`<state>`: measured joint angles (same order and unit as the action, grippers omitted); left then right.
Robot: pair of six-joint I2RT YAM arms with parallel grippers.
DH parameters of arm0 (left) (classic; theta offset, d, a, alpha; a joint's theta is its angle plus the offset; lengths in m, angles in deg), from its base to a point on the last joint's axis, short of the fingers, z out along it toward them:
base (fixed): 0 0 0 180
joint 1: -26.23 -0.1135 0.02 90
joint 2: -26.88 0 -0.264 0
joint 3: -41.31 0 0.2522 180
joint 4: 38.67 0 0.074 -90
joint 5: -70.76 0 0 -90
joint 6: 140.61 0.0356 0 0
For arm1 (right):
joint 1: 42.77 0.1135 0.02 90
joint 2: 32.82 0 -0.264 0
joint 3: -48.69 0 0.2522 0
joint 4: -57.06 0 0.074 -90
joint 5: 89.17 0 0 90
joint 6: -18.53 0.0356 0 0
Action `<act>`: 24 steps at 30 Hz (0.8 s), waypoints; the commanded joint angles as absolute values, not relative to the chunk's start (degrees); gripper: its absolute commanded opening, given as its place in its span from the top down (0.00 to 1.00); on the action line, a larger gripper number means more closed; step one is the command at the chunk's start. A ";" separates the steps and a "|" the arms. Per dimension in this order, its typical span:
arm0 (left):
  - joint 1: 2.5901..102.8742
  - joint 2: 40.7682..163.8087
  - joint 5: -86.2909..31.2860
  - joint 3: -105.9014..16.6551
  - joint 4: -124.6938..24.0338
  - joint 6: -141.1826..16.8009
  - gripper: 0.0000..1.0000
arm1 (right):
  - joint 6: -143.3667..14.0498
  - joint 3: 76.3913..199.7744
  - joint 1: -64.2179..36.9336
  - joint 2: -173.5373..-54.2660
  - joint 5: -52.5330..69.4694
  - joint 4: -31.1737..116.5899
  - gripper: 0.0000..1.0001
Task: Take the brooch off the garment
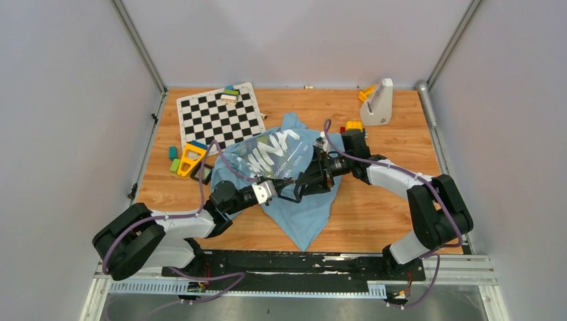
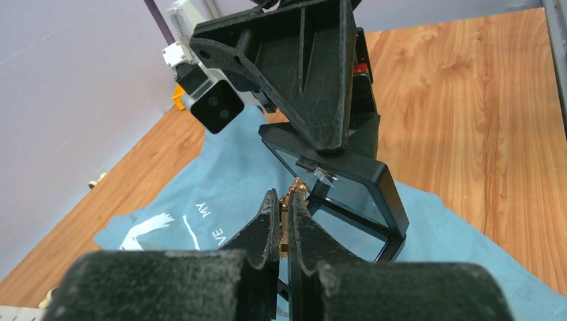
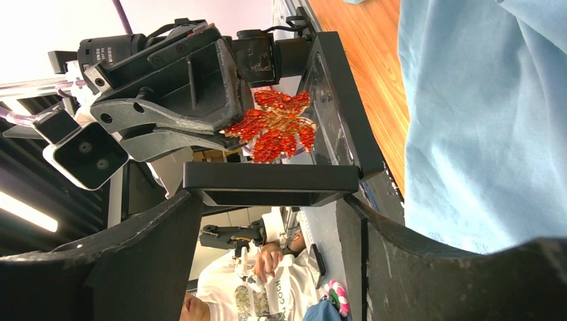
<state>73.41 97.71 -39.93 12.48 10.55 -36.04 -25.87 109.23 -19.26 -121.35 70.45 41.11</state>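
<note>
Fingers of the left gripper [image 2: 285, 207] pinch the brooch [image 3: 274, 127] tightly, just before the right gripper [image 1: 306, 186] with its fingers spread, over the shirt [image 1: 304, 215] at frame centre.

The brooch [image 3: 274, 134] looks glossy, faceted (gold metal edging); the garment [image 3: 481, 120] is matt cloth

Glittery red-orange leaf-shaped brooch [image 3: 274, 127] pinched in left end effector [image 2: 285, 212], above crumpled lt-blue garment [image 1: 301, 214] w/ white lettering.

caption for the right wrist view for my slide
left fingers pinch the red leaf brooch, blue shirt alongside
</note>
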 commanded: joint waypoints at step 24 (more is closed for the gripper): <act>73.43 93.44 -49.10 10.85 0.89 -35.82 0.39 | -24.76 111.31 -22.23 -120.59 68.59 43.62 0.73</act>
<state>73.41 93.47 -47.69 12.91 2.57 -32.39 -24.38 109.28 -21.84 -121.31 69.51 42.31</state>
